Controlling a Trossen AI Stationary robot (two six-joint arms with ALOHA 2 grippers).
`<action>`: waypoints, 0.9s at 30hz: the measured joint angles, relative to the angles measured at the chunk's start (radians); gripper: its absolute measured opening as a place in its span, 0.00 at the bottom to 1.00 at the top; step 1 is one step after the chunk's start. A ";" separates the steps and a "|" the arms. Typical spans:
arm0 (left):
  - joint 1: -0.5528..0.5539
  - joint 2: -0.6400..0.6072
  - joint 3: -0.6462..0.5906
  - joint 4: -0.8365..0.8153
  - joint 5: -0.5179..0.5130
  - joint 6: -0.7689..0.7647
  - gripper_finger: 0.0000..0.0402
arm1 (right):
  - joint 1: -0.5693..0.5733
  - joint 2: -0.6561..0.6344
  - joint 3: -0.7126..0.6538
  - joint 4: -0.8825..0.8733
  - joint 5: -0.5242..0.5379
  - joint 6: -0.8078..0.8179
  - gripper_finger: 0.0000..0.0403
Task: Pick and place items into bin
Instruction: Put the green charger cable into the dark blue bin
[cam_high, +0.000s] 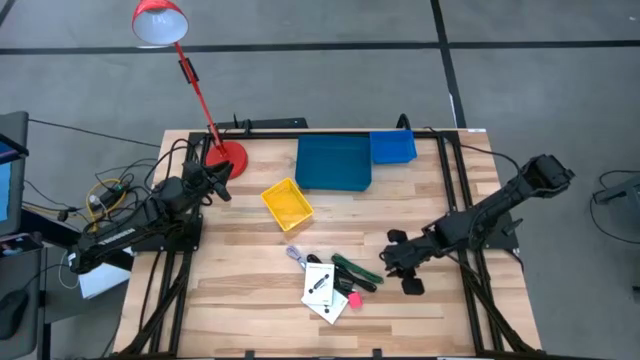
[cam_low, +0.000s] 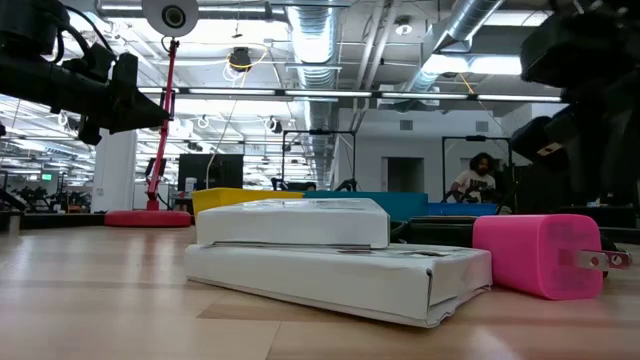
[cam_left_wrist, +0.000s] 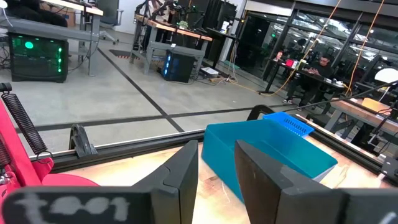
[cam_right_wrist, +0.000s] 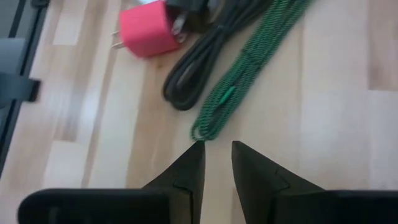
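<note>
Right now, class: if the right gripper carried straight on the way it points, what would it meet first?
Most likely the looped end of the green braided cable, which lies just ahead of the right gripper. The black cable and the pink plug lie beyond. Its height above the table is unclear.

A red lamp (cam_high: 160, 20) is standing over the wooden bench (cam_high: 240, 300). Grey floor (cam_high: 300, 90) is lying all around. Pipes (cam_low: 320, 40) are running along the ceiling, and a person (cam_low: 478, 178) is sitting far back.
</note>
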 joint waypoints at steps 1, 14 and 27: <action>0.000 0.000 0.000 0.000 0.000 0.000 0.23 | 0.009 0.000 0.000 0.003 0.002 0.000 0.20; 0.000 0.000 0.000 0.000 0.000 0.000 0.23 | 0.037 0.000 -0.001 0.053 0.105 -0.010 0.30; 0.000 0.000 0.000 0.000 0.000 0.000 0.23 | 0.037 0.111 0.000 0.111 0.098 0.011 0.31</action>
